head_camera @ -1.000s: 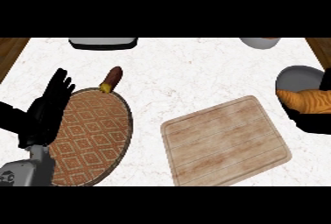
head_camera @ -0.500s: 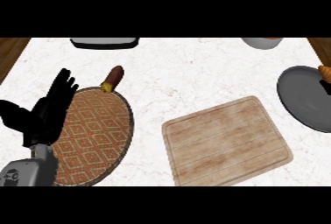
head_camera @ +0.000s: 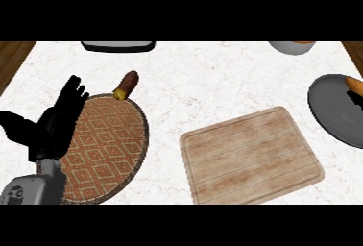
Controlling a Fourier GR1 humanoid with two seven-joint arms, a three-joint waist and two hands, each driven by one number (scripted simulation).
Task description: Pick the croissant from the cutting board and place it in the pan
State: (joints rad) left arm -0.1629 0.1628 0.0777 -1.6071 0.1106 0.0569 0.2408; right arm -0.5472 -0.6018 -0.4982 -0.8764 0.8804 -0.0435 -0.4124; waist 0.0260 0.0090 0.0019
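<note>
The croissant [head_camera: 354, 84] sits at the pan's [head_camera: 333, 115] three-o'clock rim, the right hand out of view. The left hand [head_camera: 53, 126] rests open at nine. Released there, it could roll onto the desk [head_camera: 212, 81].

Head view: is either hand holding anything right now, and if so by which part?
The left hand holds nothing, resting open over the woven mat. The right hand is barely visible at the pan, beside the croissant; any hold cannot be told.

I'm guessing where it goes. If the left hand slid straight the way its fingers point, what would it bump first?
Probably the dark appliance at the far top edge: the left hand points up-screen and slightly right; only bare counter shows in between. The brown handle sits just right of that line; depth unclear.
</note>
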